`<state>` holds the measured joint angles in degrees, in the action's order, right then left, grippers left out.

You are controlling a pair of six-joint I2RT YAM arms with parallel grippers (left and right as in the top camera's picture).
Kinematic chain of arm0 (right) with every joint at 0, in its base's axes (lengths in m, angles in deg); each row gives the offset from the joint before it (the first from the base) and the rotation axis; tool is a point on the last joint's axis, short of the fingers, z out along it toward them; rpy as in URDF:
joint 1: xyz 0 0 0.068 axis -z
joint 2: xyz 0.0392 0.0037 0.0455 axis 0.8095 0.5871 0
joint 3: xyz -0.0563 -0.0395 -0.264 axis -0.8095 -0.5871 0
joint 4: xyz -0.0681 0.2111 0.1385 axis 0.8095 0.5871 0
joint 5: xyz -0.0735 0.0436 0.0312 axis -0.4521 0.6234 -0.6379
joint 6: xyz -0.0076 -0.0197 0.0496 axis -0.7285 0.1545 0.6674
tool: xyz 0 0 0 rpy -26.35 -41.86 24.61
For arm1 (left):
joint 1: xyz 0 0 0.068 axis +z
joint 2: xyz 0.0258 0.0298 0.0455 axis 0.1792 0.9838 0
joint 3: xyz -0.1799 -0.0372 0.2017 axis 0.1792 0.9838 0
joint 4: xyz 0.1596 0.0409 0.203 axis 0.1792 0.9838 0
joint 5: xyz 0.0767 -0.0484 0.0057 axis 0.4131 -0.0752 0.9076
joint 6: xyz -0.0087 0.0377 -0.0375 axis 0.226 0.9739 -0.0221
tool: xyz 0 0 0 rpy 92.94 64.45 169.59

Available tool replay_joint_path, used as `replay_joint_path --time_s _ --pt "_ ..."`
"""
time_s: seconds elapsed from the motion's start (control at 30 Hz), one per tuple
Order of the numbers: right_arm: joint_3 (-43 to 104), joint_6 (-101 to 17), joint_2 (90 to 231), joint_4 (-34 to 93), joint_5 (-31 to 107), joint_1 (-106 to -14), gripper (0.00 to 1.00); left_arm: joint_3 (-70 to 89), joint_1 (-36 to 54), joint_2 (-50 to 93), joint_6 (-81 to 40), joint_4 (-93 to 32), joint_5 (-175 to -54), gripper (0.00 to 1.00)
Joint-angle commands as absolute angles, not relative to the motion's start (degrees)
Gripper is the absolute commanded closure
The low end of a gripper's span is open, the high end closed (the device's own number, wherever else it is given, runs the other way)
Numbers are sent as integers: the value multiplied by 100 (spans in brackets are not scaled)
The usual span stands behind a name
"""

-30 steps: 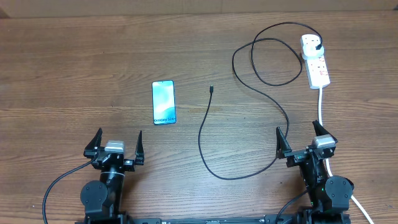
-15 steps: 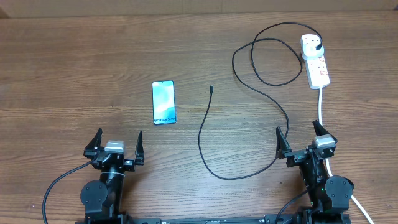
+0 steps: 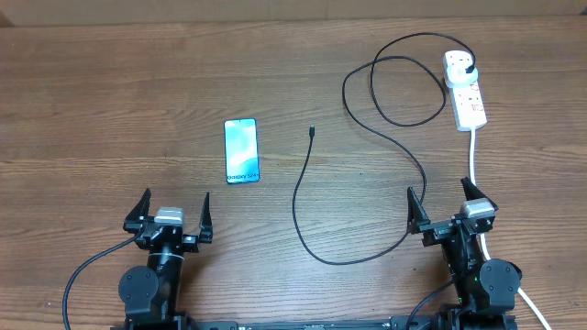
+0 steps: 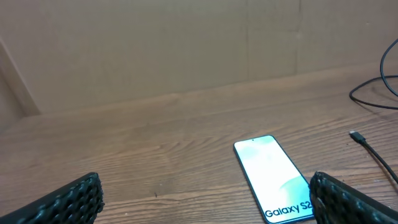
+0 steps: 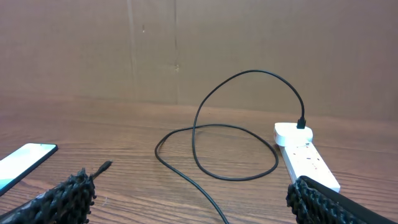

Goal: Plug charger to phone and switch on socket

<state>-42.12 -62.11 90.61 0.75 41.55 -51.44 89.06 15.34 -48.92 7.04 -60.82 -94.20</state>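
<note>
Both jaws spread | phone (image 3: 241, 151) ahead-right of left jaws, apart

Phone (image 4: 272, 175) bottom beyond right wrist view's frame edge

Twin black arms: left gripper (image 3: 175, 196) and right gripper (image 3: 437, 188) carry pointed black fingers (pads (image 4: 68, 202) finely ribbed), silver-grey wrist blocks, round black joints, trailing black cables.

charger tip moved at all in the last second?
No. In the overhead view the charger tip keeps the same spot right of the phone, which has not shifted either.
</note>
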Motion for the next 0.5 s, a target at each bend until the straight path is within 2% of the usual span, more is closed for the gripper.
replay_joint_path --time_s 0.0,0.47 --pt "-4271 -6176 8999 42 4158 -5140 0 8939 1567 -4956 803 -6082 -9403 0" --pt "-4271 -6176 8999 42 4155 -5140 0 8939 1567 -4956 735 -6082 -9394 0"
